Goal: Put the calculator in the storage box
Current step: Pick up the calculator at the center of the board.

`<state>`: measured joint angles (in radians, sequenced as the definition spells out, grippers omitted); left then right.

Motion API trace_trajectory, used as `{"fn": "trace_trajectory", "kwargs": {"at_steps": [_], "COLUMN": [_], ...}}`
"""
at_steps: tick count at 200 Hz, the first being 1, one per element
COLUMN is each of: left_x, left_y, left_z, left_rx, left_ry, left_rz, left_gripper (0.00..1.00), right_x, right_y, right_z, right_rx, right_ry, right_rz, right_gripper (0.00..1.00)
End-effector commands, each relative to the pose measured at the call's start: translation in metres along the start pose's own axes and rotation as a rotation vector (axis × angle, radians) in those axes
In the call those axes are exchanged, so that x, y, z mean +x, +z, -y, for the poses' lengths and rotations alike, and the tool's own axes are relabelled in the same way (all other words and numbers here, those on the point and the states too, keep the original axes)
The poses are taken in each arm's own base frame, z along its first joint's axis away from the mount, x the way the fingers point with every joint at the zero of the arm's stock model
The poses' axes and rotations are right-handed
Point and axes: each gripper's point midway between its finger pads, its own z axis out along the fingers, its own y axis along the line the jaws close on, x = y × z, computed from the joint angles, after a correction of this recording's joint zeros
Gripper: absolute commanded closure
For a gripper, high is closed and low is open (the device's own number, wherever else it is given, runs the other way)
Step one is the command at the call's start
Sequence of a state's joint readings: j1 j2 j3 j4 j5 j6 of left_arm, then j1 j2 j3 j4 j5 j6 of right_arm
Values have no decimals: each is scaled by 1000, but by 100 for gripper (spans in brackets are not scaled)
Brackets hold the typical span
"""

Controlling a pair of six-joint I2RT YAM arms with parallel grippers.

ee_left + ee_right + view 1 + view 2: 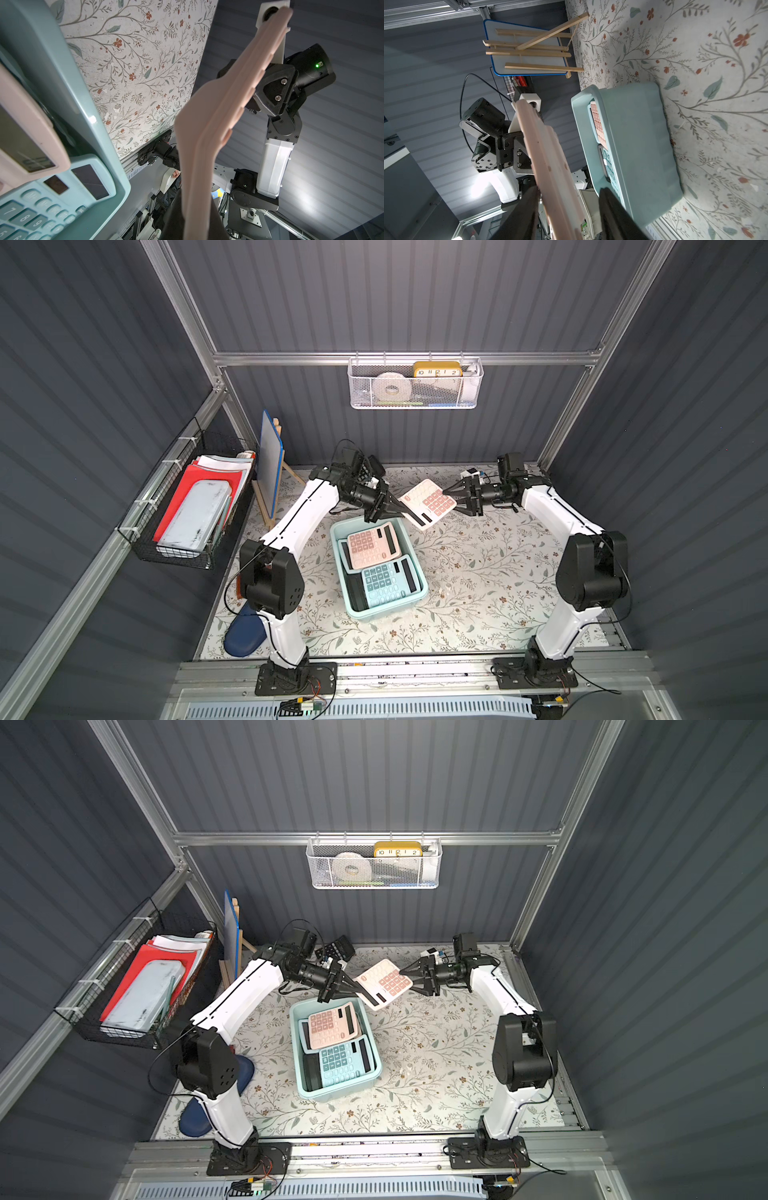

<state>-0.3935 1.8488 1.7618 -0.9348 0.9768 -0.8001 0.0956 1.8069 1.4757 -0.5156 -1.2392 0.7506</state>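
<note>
One pink calculator [428, 499] hangs in air just beyond storage box [388, 609] far rim, abv worktop [498, 572]: left jaws clenched on display end, right jaws spread round opp. edge, not clamped.

The left gripper [405, 513] is pinching the near-left end of a pink calculator [428, 502] and holding it tilted in the air, just beyond the far right corner of the blue box [376, 612]. The right gripper [452, 500] is reaching in from the right, its jaws standing apart around the calculator's right edge. Inside the box, a pink calculator [372, 547] is lying farther back and a blue calculator [386, 583] nearer.
</note>
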Motion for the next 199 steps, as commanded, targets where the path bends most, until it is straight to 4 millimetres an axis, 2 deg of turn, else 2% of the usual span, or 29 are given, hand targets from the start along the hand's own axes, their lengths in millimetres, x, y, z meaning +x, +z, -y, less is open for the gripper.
{"fn": "trace_trajectory", "kwargs": {"at_steps": [1,47,67,89,98,107,120,134,163,199], "left_x": [3,4,4,3,1,-1,-7,-14,-25,-31], "left_y": [4,4,2,-2,-4,-6,-11,-22,-53,-95], "left_z": [4,3,5,8,9,10,11,12,13,-1], "left_rx": [32,30,25,5,-6,-17,-37,-75,-132,-180], "left_ry": [6,2,7,35,44,51,61,72,75,36], "left_rz": [-34,-36,-33,-15,1,19,59,126,281,455], "left_gripper": [100,100,100,70,49,32,16,2,1,1], "right_x": [7,14,17,20,21,23,22,23,28,40], "right_y": [2,10,10,8,8,7,6,5,8,22], "right_z": [-6,-12,-17,-19,-19,-19,-21,-23,-29,-31], "right_rx": [-28,-37,-38,-32,-25,-20,-16,-14,0,37], "right_ry": [-20,-44,-64,-74,-77,-79,-94,-101,-124,-157], "right_rz": [-32,-61,-59,-48,-39,-28,1,35,101,158], "right_gripper": [52,65,79,92,95,98,100,100,100,100]}}
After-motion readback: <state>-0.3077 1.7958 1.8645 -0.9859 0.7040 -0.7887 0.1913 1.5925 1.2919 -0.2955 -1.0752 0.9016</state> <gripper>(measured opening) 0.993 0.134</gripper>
